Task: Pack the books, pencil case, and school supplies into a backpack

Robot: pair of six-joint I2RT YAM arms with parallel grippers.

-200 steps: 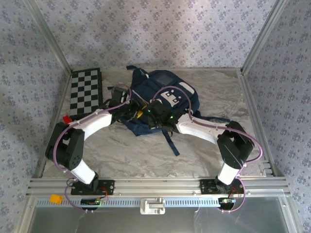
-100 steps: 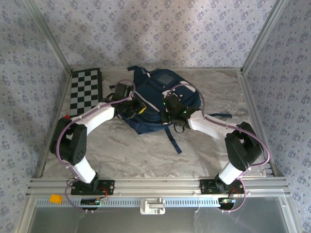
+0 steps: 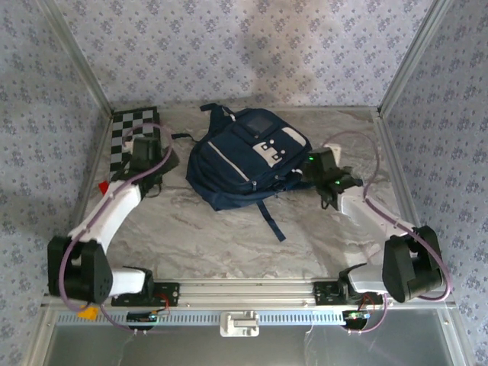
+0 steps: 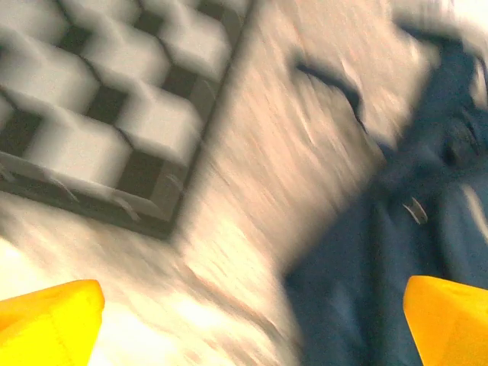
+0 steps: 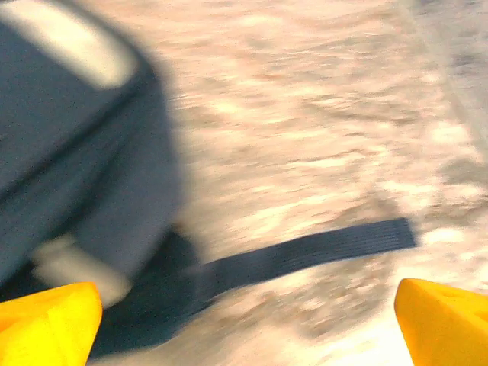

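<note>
The navy backpack (image 3: 245,158) lies flat in the middle of the table, front pocket up, with nothing held over it. My left gripper (image 3: 155,162) hovers just left of it, beside the chequered board; its yellow fingertips (image 4: 47,323) stand far apart, open and empty, with the backpack (image 4: 396,259) on the right of that blurred view. My right gripper (image 3: 325,180) hovers just right of the backpack, also open and empty, its fingertips (image 5: 446,320) wide above a dark strap (image 5: 305,255). The backpack's side (image 5: 76,152) lies left of that strap. Books, pencil case and school supplies are out of view.
A black-and-white chequered board (image 3: 126,141) lies at the far left, seen close up as the chequered board (image 4: 91,114). A tiny red block (image 3: 104,186) sits by its near corner. A loose strap (image 3: 271,221) trails toward me. Metal frame rails edge the marbled table (image 3: 213,236).
Both arms have drawn back from on top of the backpack, left arm leftward and right arm rightward. Both grippers went from shut to open. The backpack now lies uncovered.
</note>
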